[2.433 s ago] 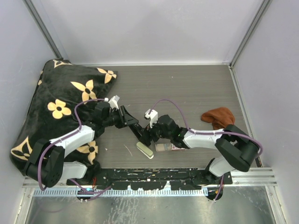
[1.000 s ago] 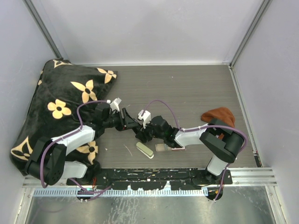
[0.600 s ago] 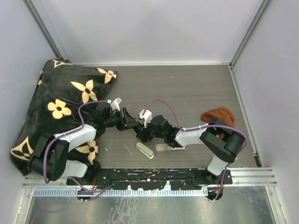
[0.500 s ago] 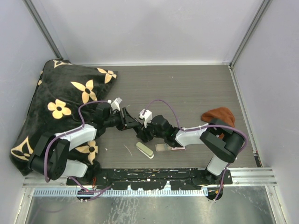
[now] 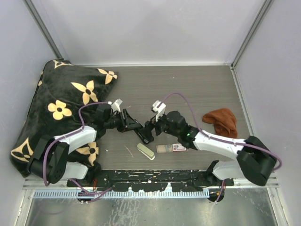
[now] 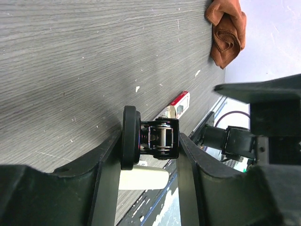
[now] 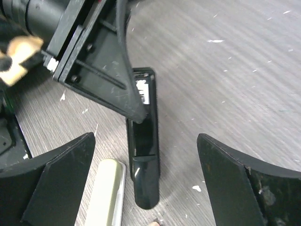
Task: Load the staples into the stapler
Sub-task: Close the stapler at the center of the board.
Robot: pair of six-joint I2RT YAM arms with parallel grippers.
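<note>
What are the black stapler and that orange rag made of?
The stapler looks like glossy black plastic: smooth, rounded, catching light. A silvery metal part shows at one end. The rag looks like soft cloth, maybe towelling: matte, fuzzy, crumpled into folds.

No writing can be read in any view. The black stapler [image 7: 144,181] carries a small white label [image 7: 142,92] with dark marks, too blurred to make out. The little red-and-white box [image 6: 181,101], lying by the near edge of the surface [image 5: 188,89], shows only bands of colour; any print on it is too small to read.
</note>
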